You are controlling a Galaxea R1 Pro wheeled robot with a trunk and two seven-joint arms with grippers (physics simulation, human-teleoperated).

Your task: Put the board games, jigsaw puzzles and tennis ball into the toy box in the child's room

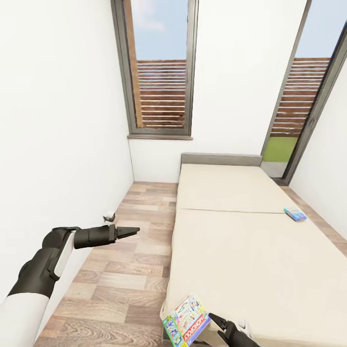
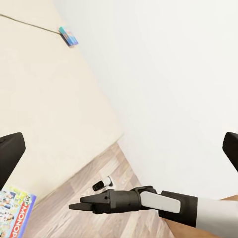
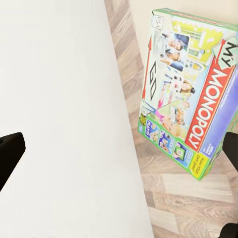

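Right gripper [image 1: 218, 320] sits spread beside my green-white Monopoly card box [image 1: 186, 321] at six o'clock. Left gripper [image 1: 129, 232] looks open over the wood-plank floor [image 1: 120, 270]. Light-blue game box [image 1: 295, 214] lies at four o'clock on the cream bed [image 1: 250, 250].

Our left arm [image 1: 46, 262] comes in bent at the elbow, white upper sleeve then black forearm, reaching forward level over the floor [image 1: 120, 270] between the wall and the bed [image 1: 241, 250]. Its left tool [image 1: 131, 232] points toward the bed's side edge, jaws spread wide with nothing in them. Our right tool [image 1: 218, 320] barely pokes in at the bed's near corner, dark fingers angled up. Honestly can't tell there if it's open or closed.
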